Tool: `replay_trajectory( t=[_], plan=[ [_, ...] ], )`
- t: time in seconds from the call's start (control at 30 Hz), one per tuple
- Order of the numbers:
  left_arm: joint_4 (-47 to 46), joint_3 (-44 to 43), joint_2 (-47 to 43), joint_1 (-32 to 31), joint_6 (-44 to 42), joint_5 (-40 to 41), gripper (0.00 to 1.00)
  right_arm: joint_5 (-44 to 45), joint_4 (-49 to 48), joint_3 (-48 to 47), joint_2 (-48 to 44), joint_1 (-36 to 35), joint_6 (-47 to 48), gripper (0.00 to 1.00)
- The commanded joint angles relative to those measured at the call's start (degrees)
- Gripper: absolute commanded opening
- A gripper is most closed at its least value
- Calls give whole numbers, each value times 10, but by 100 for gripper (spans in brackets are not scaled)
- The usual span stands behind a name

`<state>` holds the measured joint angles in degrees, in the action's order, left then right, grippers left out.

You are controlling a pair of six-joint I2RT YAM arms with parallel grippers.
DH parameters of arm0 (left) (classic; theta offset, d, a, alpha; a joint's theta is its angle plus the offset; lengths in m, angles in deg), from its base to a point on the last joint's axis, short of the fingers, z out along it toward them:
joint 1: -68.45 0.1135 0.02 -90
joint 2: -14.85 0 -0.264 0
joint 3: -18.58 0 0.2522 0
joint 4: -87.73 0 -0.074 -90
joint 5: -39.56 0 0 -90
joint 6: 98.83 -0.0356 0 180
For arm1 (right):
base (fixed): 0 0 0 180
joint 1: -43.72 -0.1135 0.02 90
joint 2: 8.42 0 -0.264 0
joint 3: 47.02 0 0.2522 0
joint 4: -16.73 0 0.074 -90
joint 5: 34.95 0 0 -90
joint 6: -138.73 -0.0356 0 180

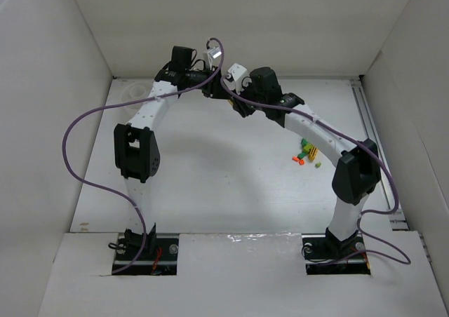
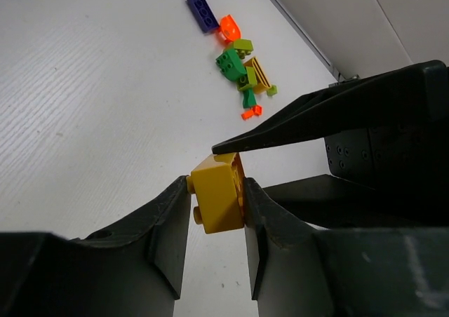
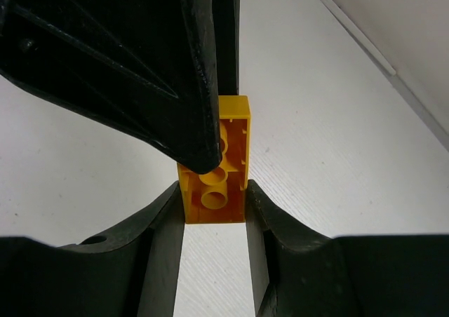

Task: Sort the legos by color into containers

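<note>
The yellow brick (image 3: 235, 142) is up in the air over the far middle of the table (image 1: 224, 184), and both arms have hold of it at once. The left gripper (image 2: 216, 187) is pinched narrow on it, a finger flat against each side. The right gripper (image 3: 212, 191) is clamped on the same brick the same way, coming from the opposite direction, so the two sets of fingers cross over each other.

The rest of the legos (image 1: 306, 152) sit in a loose pile on the right side of the table, near the right arm's elbow: green, orange, a yellow one and a dark blue brick (image 2: 202, 12) a bit apart. The white bowl (image 1: 130, 87) is way off at the far left corner, barely visible.

My read: this is a handoff, probably right to left, since the bowl is on the left arm's side. To do it cleanly, keep the left firmly clamped before the right lets go. Then open the right just enough to clear and back it straight out along its own fingers. Any sideways drag could twist the brick loose, and a drop from there would likely bounce off somewhere.
</note>
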<state>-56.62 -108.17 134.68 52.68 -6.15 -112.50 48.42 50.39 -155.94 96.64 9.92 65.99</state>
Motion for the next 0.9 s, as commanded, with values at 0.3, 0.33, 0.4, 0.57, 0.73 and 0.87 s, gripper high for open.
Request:
replay_trajectory(
  t=[0.3,0.33,0.4,0.57,0.73,0.87],
  plan=[
    [-52,26,-50,30,29,69,0,7,-82,82,-66,20,-35,78],
    [-52,31,-59,36,29,90,0,7,-82,89,-66,25,-35,80],
    [-47,31,-69,47,14,118,0,7,-82,111,-84,42,-41,80],
    [-46,93,-117,107,0,212,0,-17,-59,124,-91,80,-55,80],
    [-115,201,-200,159,-49,359,0,-36,-53,109,-80,111,-80,80],
    [-141,248,-234,188,-97,415,0,-36,-53,91,-60,117,-80,80]
  ],
)
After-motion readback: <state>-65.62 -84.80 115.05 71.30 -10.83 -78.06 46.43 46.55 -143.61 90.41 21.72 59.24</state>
